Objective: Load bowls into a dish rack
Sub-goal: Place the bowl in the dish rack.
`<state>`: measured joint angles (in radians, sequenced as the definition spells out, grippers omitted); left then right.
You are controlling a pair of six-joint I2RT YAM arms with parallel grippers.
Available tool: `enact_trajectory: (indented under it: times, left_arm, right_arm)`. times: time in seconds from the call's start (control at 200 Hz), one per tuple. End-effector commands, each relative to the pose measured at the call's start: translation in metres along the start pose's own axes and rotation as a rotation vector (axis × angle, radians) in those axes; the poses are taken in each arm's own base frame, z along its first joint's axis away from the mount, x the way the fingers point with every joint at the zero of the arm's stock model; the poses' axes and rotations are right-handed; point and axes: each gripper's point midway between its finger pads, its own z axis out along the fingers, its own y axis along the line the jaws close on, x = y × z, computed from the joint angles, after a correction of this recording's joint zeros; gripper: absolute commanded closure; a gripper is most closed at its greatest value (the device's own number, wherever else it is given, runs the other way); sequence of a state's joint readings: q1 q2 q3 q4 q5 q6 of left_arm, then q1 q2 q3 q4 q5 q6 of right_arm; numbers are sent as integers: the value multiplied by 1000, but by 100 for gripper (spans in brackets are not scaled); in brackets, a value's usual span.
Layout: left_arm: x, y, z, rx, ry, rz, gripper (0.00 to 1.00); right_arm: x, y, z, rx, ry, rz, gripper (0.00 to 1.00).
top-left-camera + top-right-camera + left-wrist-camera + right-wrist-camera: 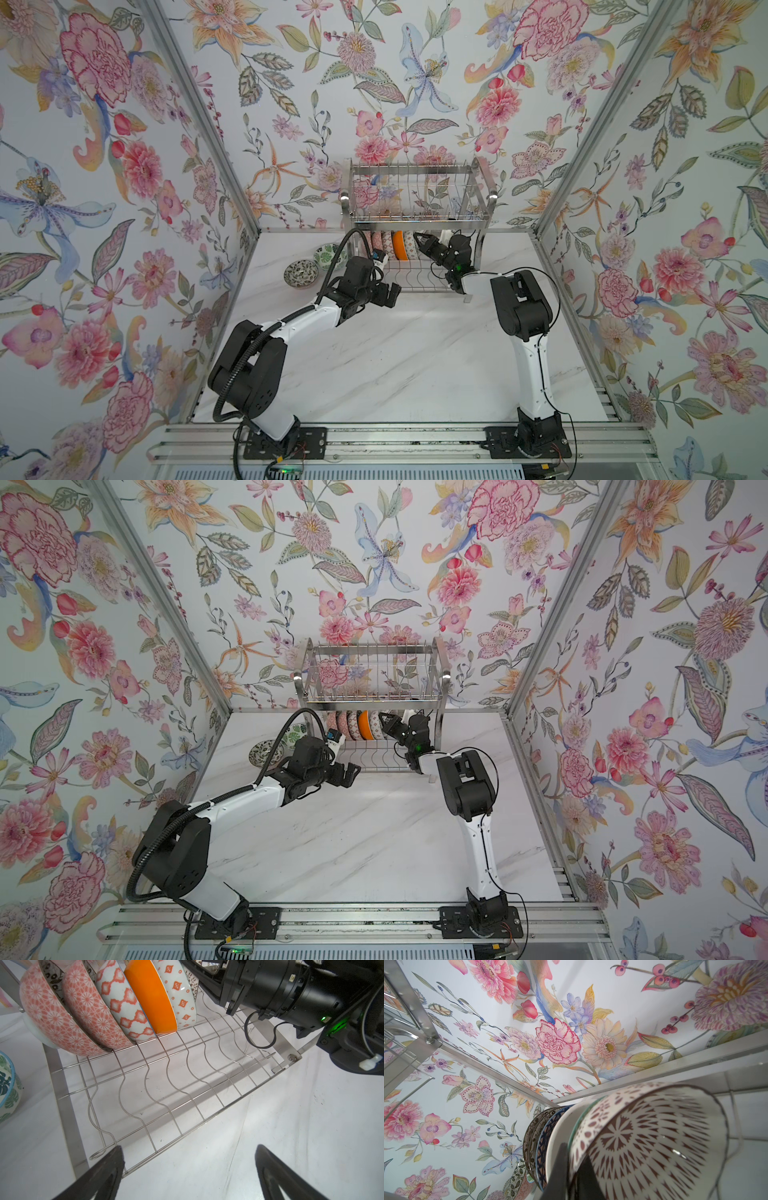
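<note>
My left pincer [189, 1148] hangs spread wide and empty over the surface [395, 353], just in front of the lower tier of the dish rack [415, 168]. My right pincer [419, 242] sits under the upper tier, closed tight. From its wrist view it seems to pinch the rim of the brown-patterned bowl [643, 1147], though the fingers are blurred there. That bowl stands on edge at the right end of the lower-tier row, which includes the orange bowl [149, 997]. The black-white floral bowl [301, 273] and green leaf bowl [328, 254] sit upright on the surface, left of the rack.
</note>
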<state>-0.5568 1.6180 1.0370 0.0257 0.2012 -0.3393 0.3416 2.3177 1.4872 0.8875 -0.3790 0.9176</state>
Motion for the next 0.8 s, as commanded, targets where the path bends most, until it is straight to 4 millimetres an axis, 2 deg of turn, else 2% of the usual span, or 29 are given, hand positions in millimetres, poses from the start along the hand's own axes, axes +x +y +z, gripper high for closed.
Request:
enact_trajectory:
  times: [0.0,0.53,0.626,0.796]
  left_arm:
    - [-4,1,1,-17,2,27,1]
    - [1,3,4,-23,14,33,1]
    - [2,2,5,-21,17,31,1]
    - [1,2,4,-19,16,28,1]
  right_arm:
    - [-15,13,7,-65,-40,-25,98]
    - [-16,-13,-2,4,-55,-10,89]
    - [-17,-15,-5,19,-60,-12,80]
    - [-22,-18,-12,41,-71,-20,76]
